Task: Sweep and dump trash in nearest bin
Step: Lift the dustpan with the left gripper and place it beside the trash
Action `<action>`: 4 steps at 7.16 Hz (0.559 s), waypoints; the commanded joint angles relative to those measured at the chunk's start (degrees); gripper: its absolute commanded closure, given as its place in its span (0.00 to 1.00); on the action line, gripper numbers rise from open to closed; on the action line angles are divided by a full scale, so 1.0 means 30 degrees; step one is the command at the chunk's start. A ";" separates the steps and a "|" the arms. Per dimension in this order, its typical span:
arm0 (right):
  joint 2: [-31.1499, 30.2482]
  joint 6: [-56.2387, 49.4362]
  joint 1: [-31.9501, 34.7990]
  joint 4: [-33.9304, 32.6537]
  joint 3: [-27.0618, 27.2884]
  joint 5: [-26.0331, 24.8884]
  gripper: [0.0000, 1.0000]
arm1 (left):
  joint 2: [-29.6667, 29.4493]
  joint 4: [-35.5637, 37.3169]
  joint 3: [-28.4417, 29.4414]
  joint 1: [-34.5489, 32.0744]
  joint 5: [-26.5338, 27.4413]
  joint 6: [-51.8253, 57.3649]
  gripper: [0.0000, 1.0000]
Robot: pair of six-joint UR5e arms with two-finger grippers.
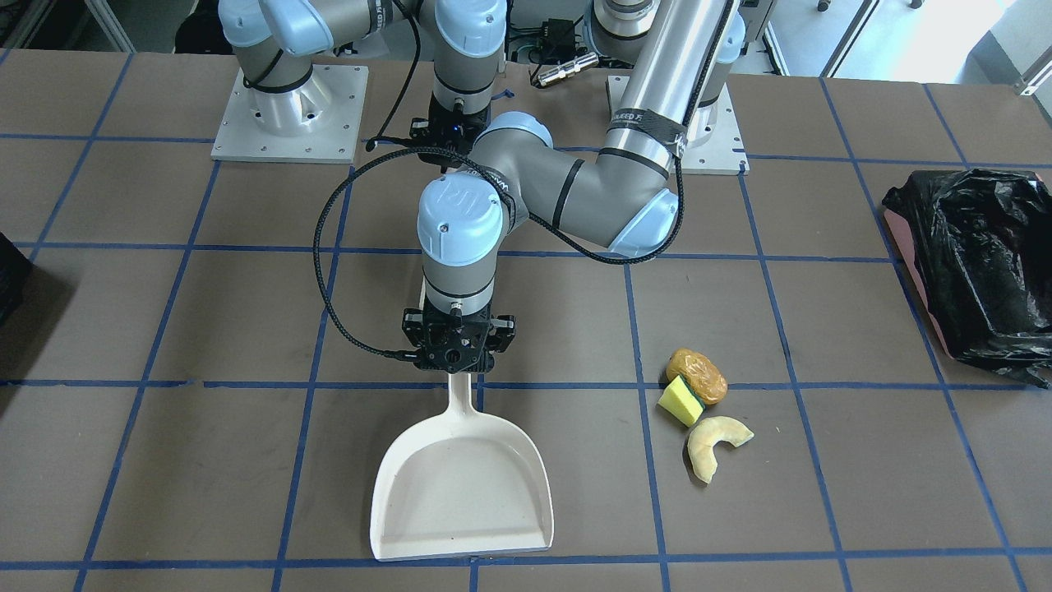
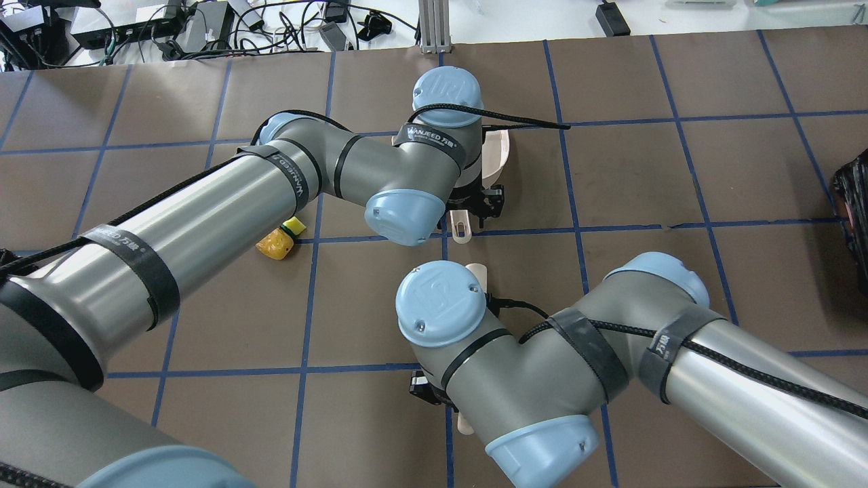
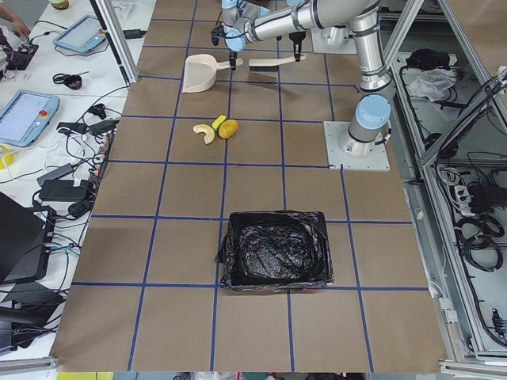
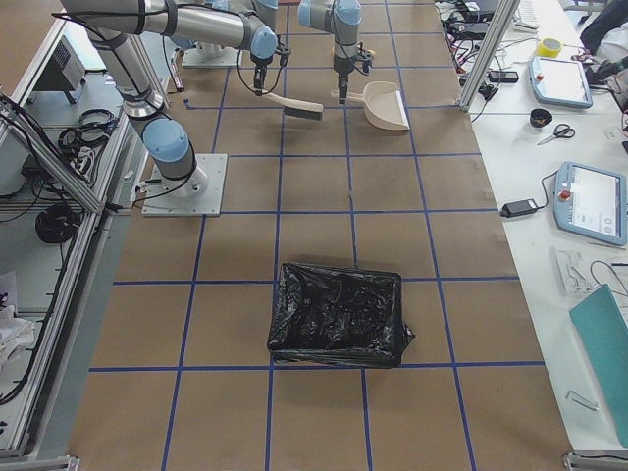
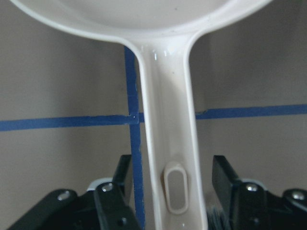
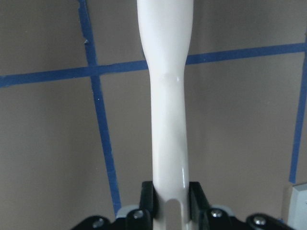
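The trash lies together on the table: a brown-orange bread lump (image 1: pixel 697 374), a yellow-and-green sponge (image 1: pixel 680 401) and a pale crescent (image 1: pixel 715 444). The white dustpan (image 1: pixel 460 485) lies flat to their side. My left gripper (image 1: pixel 457 362) is open, its fingers (image 5: pixel 223 177) astride the dustpan handle (image 5: pixel 168 143) with gaps on both sides. My right gripper (image 6: pixel 170 189) is shut on a white brush handle (image 6: pixel 165 96); the brush (image 4: pixel 299 106) is held above the table behind the dustpan. The pink bin with the black bag (image 1: pixel 978 263) stands at the table end on my left side.
A second black-bagged container (image 4: pixel 339 314) stands toward the table end on my right and shows at the edge of the overhead view (image 2: pixel 854 196). Both arm bases (image 1: pixel 288 107) sit at the back. My left arm (image 2: pixel 203 217) passes above the trash in the overhead view.
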 commanded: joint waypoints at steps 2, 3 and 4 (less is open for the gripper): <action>-0.0665 -0.0813 -0.0658 0.0503 -0.0083 -0.0245 1.00 | 0.0009 0.0013 0.0062 0.0000 -0.0144 -0.0011 0.78; -0.0695 -0.0846 -0.0718 0.0502 -0.0113 -0.0245 1.00 | 0.0010 0.0013 0.0092 0.0000 -0.0145 0.0018 0.97; -0.0724 -0.0962 -0.0863 0.0328 -0.0229 -0.0274 1.00 | 0.0010 0.0013 0.0092 0.0000 -0.0145 0.0018 1.00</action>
